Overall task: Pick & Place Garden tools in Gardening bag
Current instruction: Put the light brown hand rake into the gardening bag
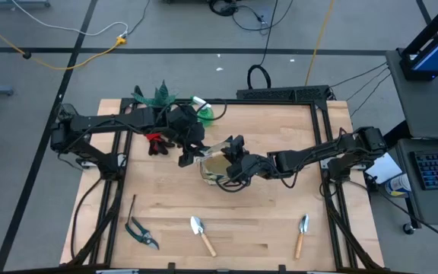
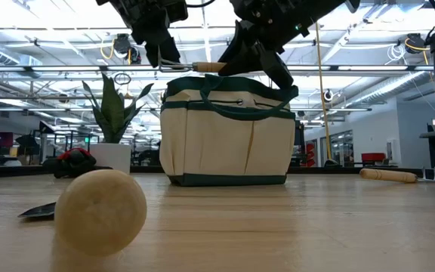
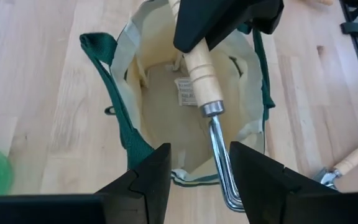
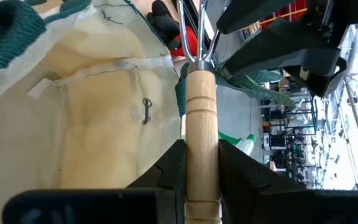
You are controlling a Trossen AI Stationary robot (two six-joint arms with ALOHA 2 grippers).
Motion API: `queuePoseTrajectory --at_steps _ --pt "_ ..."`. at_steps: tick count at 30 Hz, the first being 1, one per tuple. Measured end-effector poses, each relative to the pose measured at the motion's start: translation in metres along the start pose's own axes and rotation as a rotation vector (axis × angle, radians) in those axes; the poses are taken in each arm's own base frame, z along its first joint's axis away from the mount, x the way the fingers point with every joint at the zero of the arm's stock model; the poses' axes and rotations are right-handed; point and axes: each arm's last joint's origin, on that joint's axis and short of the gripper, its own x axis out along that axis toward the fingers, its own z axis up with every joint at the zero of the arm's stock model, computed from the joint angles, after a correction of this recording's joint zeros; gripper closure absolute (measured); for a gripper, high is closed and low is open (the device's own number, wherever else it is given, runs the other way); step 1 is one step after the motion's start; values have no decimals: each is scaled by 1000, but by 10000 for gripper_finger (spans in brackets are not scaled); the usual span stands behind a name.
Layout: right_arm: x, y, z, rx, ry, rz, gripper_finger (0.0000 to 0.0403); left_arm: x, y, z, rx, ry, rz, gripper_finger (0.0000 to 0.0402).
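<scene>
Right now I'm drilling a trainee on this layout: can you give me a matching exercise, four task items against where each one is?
Items:
1. wooden-handled tool
2. pruning shears
3. spray bottle
4. gardening bag

Places:
A. beside the plant
B. centre of the high view, mouth open
C. gripped by its handle in the right gripper jaws
D. lying flat, bottom left of the high view

Pairs: 1-C, 2-D, 3-A, 4-B
</scene>
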Motion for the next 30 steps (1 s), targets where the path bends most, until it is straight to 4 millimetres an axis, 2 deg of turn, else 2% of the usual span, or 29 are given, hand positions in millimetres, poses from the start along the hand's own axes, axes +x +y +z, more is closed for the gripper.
queuePoseTrajectory --at_steps 12,23,30 --pt "0 -3 1 -48 15 -49 341 3 1 -2 -31 22 -3 237" --pt "0 -4 2 -66 15 -59 341 4 -2 -2 -29 25 -74 309" --pt "0 -4 2 -64 16 -61 340 4 -2 -2 -31 28 -79 296"
